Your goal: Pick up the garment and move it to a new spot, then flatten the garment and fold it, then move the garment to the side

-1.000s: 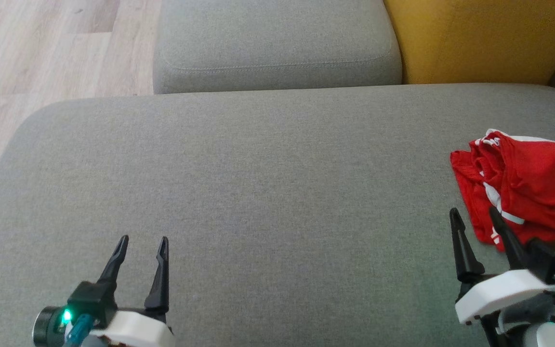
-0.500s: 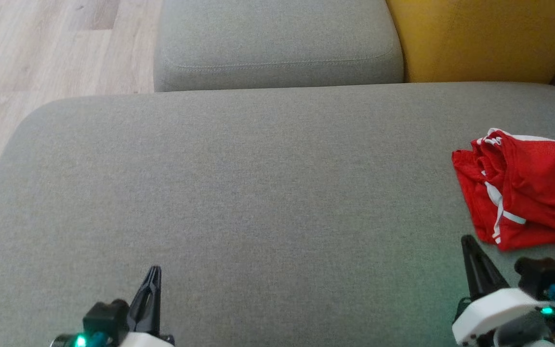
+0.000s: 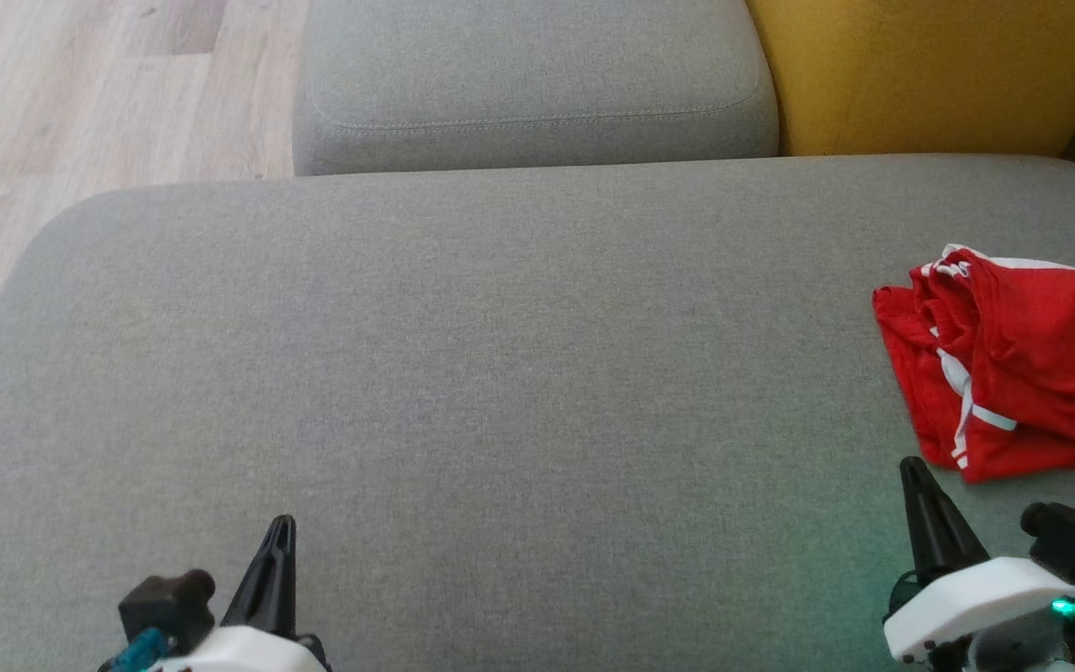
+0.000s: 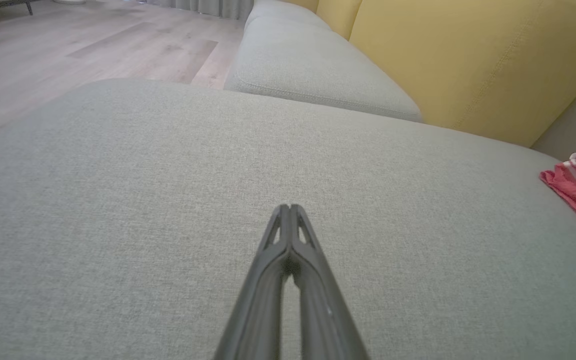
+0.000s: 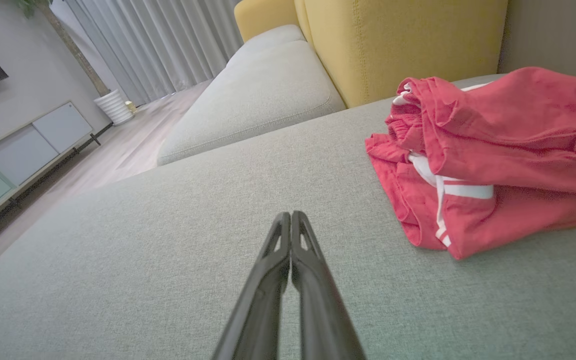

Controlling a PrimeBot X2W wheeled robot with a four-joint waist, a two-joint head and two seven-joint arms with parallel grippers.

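Head view: red garment (image 3: 1013, 364) lies bunched at the right edge of the grey seat (image 3: 500, 373), left hand (image 3: 282, 527) far to its left and right hand (image 3: 911, 469) at its near edge. Left wrist view: left hand pressed together, empty. Right wrist view: right hand likewise, over the seat.

A home living room: sofa (image 5: 248, 95), curtains (image 5: 158, 45), sideboard (image 5: 23, 150).
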